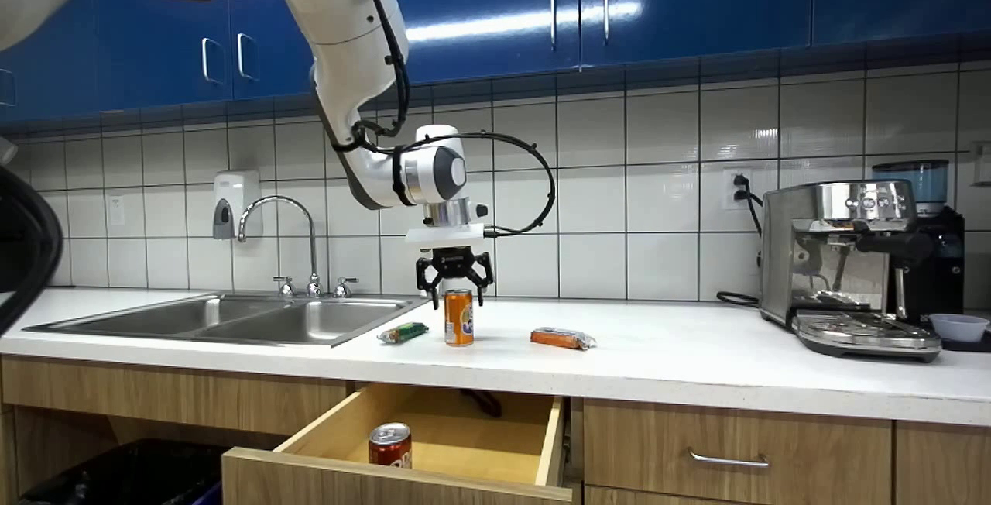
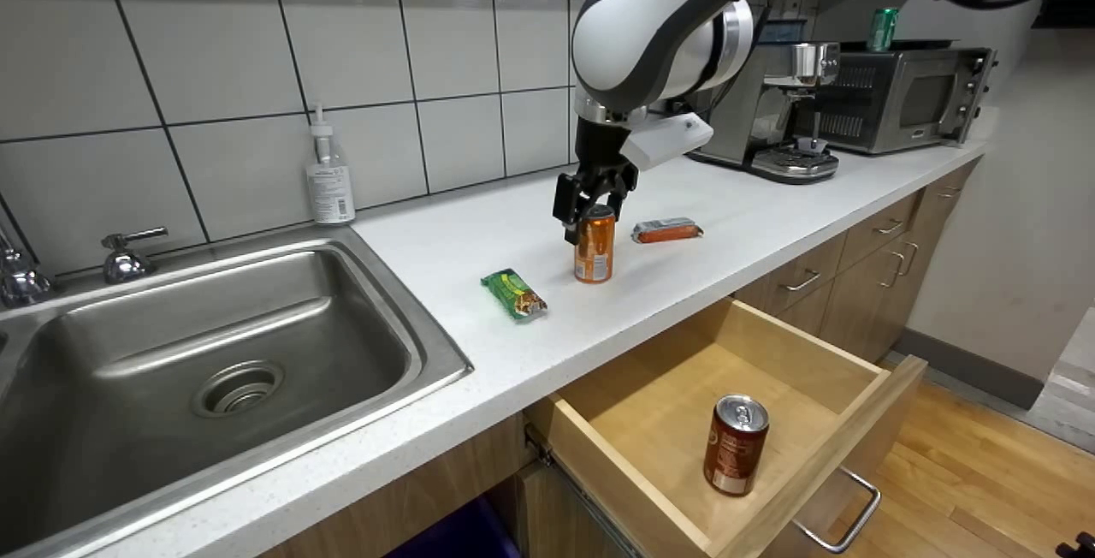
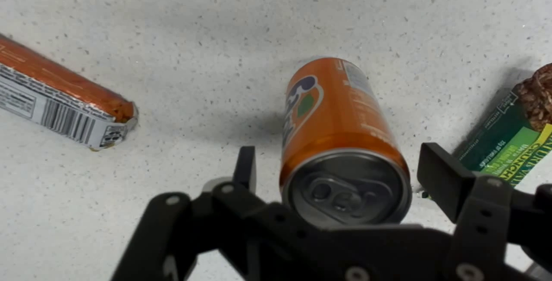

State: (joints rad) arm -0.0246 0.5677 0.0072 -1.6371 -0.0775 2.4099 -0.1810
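Note:
My gripper (image 1: 457, 302) is open and points down, with its fingers on either side of the top of an orange soda can (image 1: 459, 319). In the wrist view the can (image 3: 336, 113) stands upright between the fingertips (image 3: 338, 173), with a gap on each side. The can (image 2: 594, 246) rests on the white counter. A green-wrapped snack bar (image 2: 514, 293) lies on one side of the can, and an orange-and-silver wrapped bar (image 2: 667, 230) on the other. Both bars also show in the wrist view, the green one (image 3: 509, 143) cut by the right edge, the orange one (image 3: 64, 95) by the left.
Below the counter edge (image 1: 697, 389) a wooden drawer (image 2: 633, 455) stands open with a dark red can (image 2: 736, 445) upright in it. A steel sink (image 2: 231, 318) lies beside the work area. A coffee machine (image 1: 844, 257) and a microwave (image 2: 907, 96) stand further along.

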